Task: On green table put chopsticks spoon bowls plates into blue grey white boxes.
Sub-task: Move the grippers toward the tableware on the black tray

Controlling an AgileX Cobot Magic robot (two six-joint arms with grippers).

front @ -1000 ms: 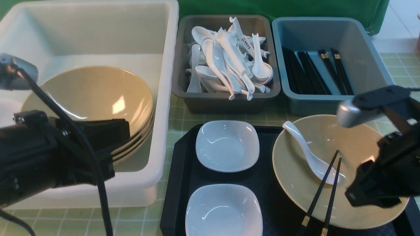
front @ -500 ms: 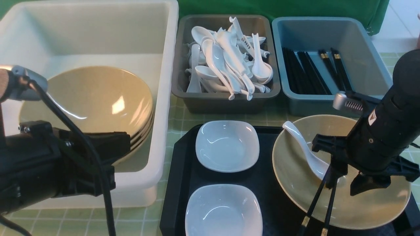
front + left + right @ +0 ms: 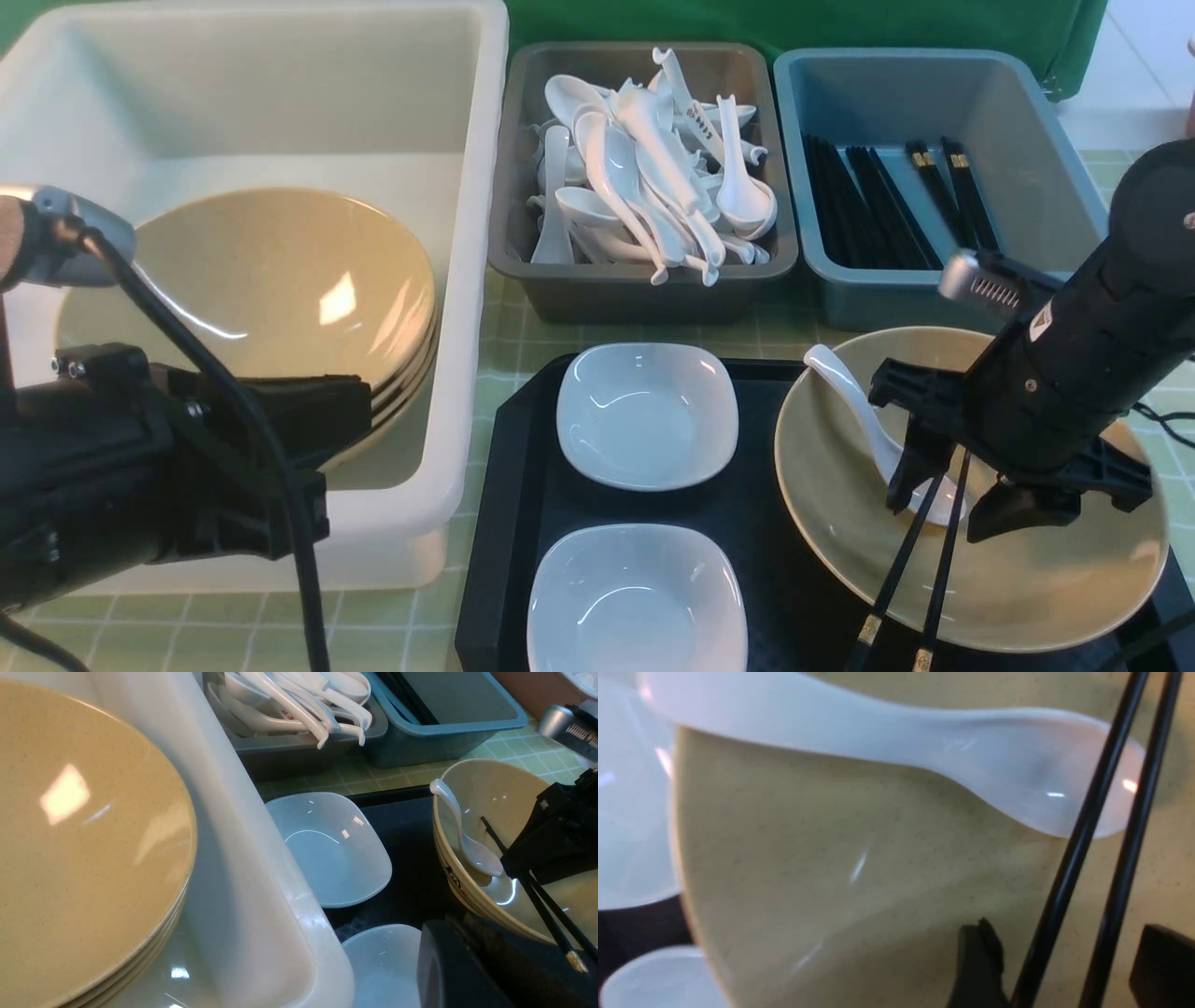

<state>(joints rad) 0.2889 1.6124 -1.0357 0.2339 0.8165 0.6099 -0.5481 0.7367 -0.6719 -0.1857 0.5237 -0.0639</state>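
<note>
The right pincer (image 3: 941, 509) is down inside the tan bowl (image 3: 1046, 597), its jaws well apart, one on each side of the chopsticks (image 3: 892, 579); the right wrist view shows both black sticks running between the two fingers (image 3: 978, 961), one finger just beside the nearer stick and the other clear of it, so nothing is gripped; the chopsticks lean in the bowl with their thin ends near its middle and their gold-banded ends out over the near rim, above the black tray (image 3: 504, 485); the spoon (image 3: 854, 401) lies in the same bowl, its handle up on the far left rim and its scoop down toward the middle, and the sticks cross over the end of the scoop; the bowl sits on the right of the tray; a white dish (image 3: 646, 415) lies on the tray's far left and a second white dish (image 3: 637, 602) on its near left; the tray rests on the green bench (image 3: 509, 341); behind it stands the dark grey bin (image 3: 644, 294), which holds a heap of white spoons (image 3: 653, 187); to that bin's right is the blue-grey bin (image 3: 1027, 121), with a row of black chopsticks (image 3: 878, 205) on its floor; the white tub (image 3: 476, 233) fills the left of the bench and holds a stack of tan bowls (image 3: 261, 271); the left pincer (image 3: 341, 401) hangs over the tub's near part beside that stack, its jaws closed.
</note>
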